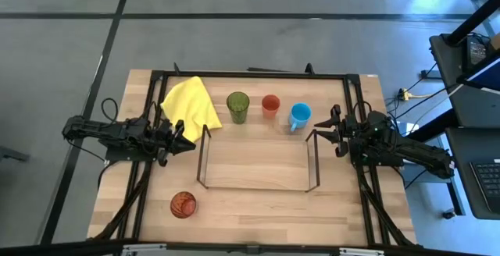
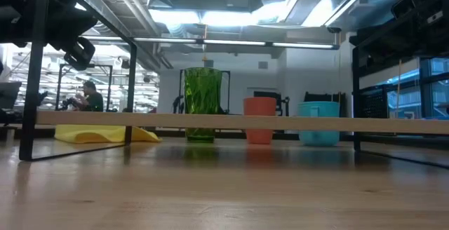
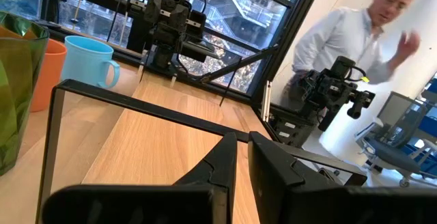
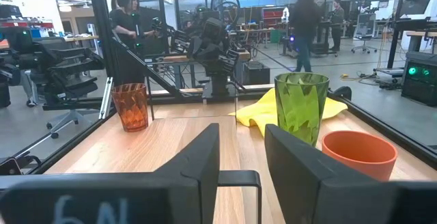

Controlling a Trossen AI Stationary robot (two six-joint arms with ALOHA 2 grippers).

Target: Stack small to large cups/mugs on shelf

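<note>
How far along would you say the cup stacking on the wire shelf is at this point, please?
Nothing looks done: the thin dark wire shelf holds no cups. The translucent green tumbler, plain orange cup and light blue mug stand behind it, the red-orange patterned cup in front. The left gripper and right gripper hold nothing. All four remain.

3 cups (image 1: 269,106) in row behind shelf (image 1: 258,160); 4th cup (image 1: 183,205) front-left.

The table (image 1: 258,209) is showing pale, matt wood grain. The shelf (image 1: 258,186) is looking like thin dark metal. Ahead of the right gripper (image 4: 235,162), the green tumbler (image 4: 301,106) is gleaming, translucent plastic; the yellow cloth (image 1: 190,102) is lying soft, creased.
</note>
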